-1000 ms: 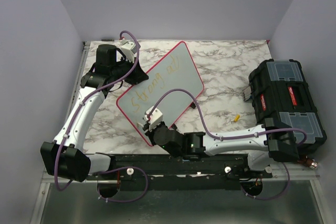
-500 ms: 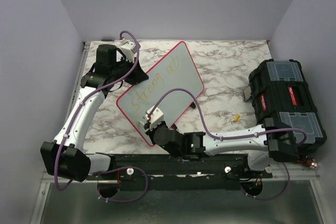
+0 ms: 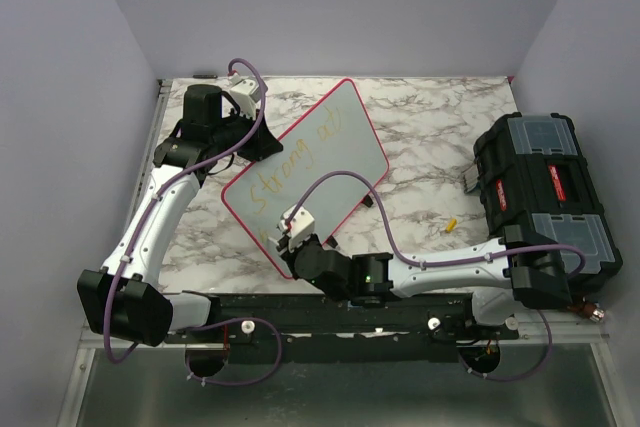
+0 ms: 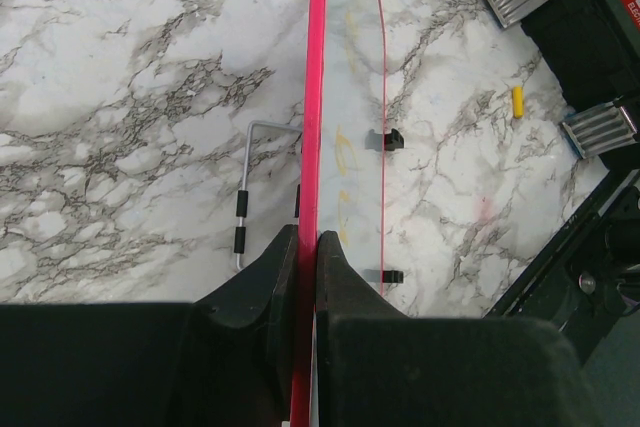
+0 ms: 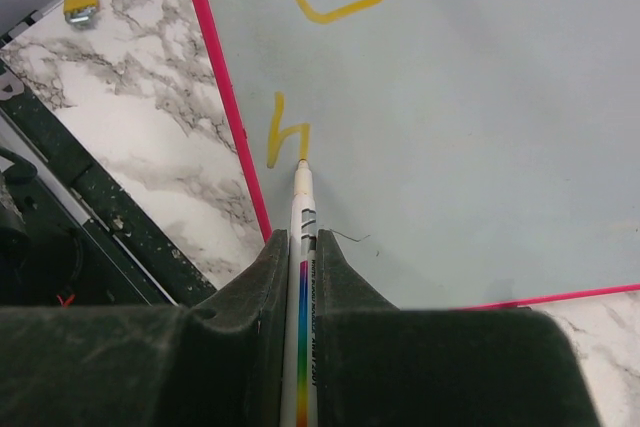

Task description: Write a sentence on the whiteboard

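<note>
My left gripper (image 4: 308,245) pinches the whiteboard (image 5: 480,147) rim and my right gripper (image 5: 302,243) squeezes the marker (image 5: 303,192), so pressing too hard could shove the board loose and spoil the sentence (image 3: 285,174).

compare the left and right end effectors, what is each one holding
The left end effector is shut on the red rim of the whiteboard; the right end effector is shut on a marker. The left one sits at the board's left edge, the right one at its near corner, marker tip on a yellow stroke. Both have black fingers pinching something thin.
</note>
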Motion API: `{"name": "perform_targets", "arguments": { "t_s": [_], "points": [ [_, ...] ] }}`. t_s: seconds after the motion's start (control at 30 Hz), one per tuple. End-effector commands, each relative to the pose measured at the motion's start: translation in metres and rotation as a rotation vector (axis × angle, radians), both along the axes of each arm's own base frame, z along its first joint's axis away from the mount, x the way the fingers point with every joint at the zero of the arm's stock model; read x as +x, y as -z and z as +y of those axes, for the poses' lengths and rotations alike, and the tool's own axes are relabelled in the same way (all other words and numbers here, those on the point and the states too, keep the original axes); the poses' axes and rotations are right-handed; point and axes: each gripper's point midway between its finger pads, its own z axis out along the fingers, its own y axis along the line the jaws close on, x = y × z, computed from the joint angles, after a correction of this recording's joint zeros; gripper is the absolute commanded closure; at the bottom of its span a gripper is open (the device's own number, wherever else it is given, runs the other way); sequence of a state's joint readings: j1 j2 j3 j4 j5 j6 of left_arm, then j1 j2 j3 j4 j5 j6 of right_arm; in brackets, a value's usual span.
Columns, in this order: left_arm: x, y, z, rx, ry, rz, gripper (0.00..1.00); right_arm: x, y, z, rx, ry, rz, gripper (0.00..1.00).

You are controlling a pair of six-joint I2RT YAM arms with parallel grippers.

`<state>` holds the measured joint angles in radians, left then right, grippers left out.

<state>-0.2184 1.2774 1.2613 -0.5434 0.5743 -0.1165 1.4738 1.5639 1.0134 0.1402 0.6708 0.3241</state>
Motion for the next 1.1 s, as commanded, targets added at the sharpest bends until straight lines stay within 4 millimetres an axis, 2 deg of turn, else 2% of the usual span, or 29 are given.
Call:
{"name": "perform_targets", "arguments": {
  "t_s": [0.0, 0.1, 0.2, 0.5, 0.6, 1.07],
  "points": [
    [0.005, 0.006, 0.009, 0.071, -0.032, -0.017, 1.00, -0.005, 0.027, -0.010, -0.066, -0.014, 0.044, 0.99],
    [0.005, 0.006, 0.009, 0.071, -0.032, -0.018, 1.00, -0.002, 0.026, -0.016, -0.078, 0.008, 0.035, 0.99],
    [0.004, 0.005, 0.008, 0.069, -0.030, -0.018, 1.00, 0.001, 0.018, -0.021, -0.074, 0.022, 0.020, 0.99],
    [0.004, 0.005, 0.008, 0.068, -0.029, -0.020, 1.00, -0.005, -0.033, -0.022, 0.054, -0.025, 0.003, 0.99],
    [0.005, 0.005, 0.008, 0.068, -0.029, -0.018, 1.00, -0.007, -0.042, -0.023, 0.103, -0.039, 0.004, 0.99],
    [0.004, 0.006, 0.008, 0.068, -0.030, -0.015, 1.00, 0.000, -0.023, -0.010, 0.082, -0.009, 0.020, 0.99]
  ]
}}
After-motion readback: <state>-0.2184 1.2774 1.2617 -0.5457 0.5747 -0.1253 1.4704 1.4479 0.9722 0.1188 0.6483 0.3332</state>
